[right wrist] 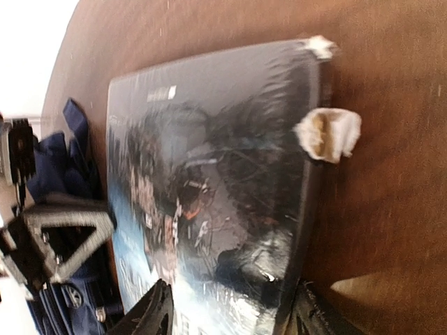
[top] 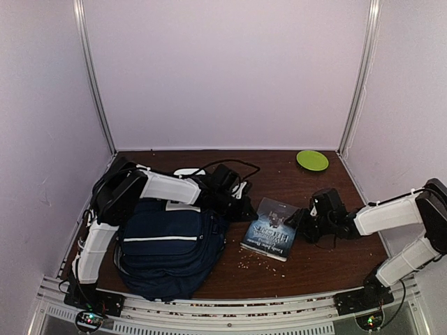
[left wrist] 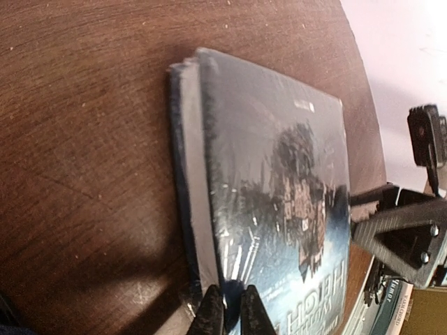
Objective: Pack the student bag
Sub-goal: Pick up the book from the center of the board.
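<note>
The navy-blue student bag (top: 171, 251) lies at the front left of the table; a part of it shows in the right wrist view (right wrist: 70, 150). A glossy dark-blue book (top: 271, 229) lies flat to its right. My left gripper (top: 244, 208) is at the book's left edge. In the left wrist view (left wrist: 230, 296) its fingers are pinched together on the edge of the book's (left wrist: 279, 181) cover. My right gripper (top: 299, 220) is at the book's right edge. In its own view (right wrist: 234, 307) it is about half open over the edge of the book (right wrist: 209, 174).
A green plate (top: 312, 160) sits at the back right. Black cables and a white item (top: 223, 171) lie behind the left arm. Crumbs (top: 262, 262) are scattered in front of the book, and a white scrap (right wrist: 328, 134) lies beside its edge. Walls close in on three sides.
</note>
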